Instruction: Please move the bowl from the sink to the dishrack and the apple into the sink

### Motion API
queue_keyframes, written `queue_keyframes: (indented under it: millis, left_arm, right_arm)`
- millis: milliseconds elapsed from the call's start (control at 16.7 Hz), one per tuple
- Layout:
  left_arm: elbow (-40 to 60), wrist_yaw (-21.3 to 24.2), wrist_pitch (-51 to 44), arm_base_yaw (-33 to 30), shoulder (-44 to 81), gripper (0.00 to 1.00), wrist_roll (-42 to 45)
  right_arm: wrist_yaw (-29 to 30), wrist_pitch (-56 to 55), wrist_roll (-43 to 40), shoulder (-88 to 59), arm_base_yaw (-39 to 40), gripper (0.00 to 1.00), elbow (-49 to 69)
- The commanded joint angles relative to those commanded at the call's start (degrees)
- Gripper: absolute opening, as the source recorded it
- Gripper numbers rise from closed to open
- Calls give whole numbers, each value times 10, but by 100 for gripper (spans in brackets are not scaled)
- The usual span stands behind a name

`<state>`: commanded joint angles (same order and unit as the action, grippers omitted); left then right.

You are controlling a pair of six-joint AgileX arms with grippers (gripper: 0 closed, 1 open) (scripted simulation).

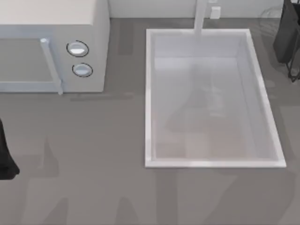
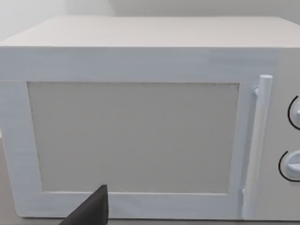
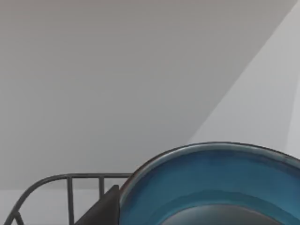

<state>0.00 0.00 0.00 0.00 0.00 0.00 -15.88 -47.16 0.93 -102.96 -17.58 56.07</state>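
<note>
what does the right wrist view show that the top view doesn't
Right wrist view alone: the blue bowl close up, beside the dishrack wires, with a dark finger of the right pincer against its rim. Top view alone: the sink with no bowl or apple in it, the microwave, and the left arm parked at the table's left edge. Both: the dishrack's dark wires.

Soft even light — faint shadows

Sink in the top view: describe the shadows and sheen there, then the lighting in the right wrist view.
Top view: a soft dark shadow lies across the sink floor, with a pale sheen nearer the front rim. Right wrist view: a bright slanted band crosses the wall behind the glossy bowl and dishrack.
</note>
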Motion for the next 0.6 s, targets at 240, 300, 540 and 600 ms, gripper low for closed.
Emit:
queue_keyframes:
  millis: [240,300,540,600]
  left_arm:
    - [0,0,0,0,0,100,0]
    - [0,0,0,0,0,100,0]
    - [0,0,0,0,0,100,0]
    - [0,0,0,0,0,100,0]
  right_arm:
    - [0,0,0,0,-1,100,0]
    - [0,0,0,0,-1,100,0]
    - [5,26,-2,60,13,100,-30]
    - [8,38,-3,89,18,100,-45]
